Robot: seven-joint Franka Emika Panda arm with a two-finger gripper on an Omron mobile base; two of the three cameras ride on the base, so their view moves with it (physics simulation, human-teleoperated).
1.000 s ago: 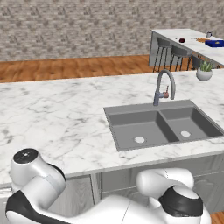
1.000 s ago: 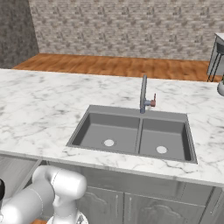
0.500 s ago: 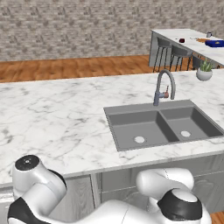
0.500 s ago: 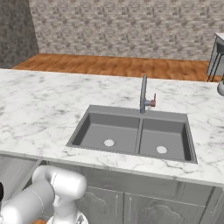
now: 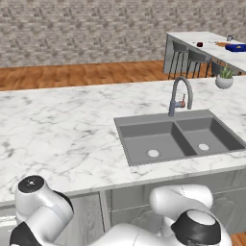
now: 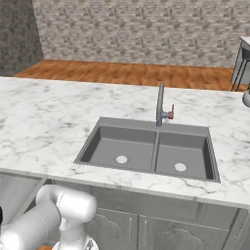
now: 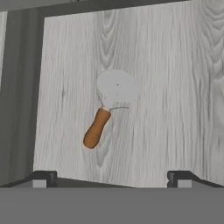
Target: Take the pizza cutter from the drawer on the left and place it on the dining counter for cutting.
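jaws apart, gripper (image 7: 112,177) hangs above pizza cutter (image 7: 108,106) lying mid-drawer (image 7: 175,65), well off its walls.

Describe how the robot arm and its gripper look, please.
The arm is made of glossy white rounded segments with dark grey or black joints. One joint end carries a round dark cap with a grey centre. In the hand view, the gripper shows two small dark fingertips, blocky and squared. No cables are visible.
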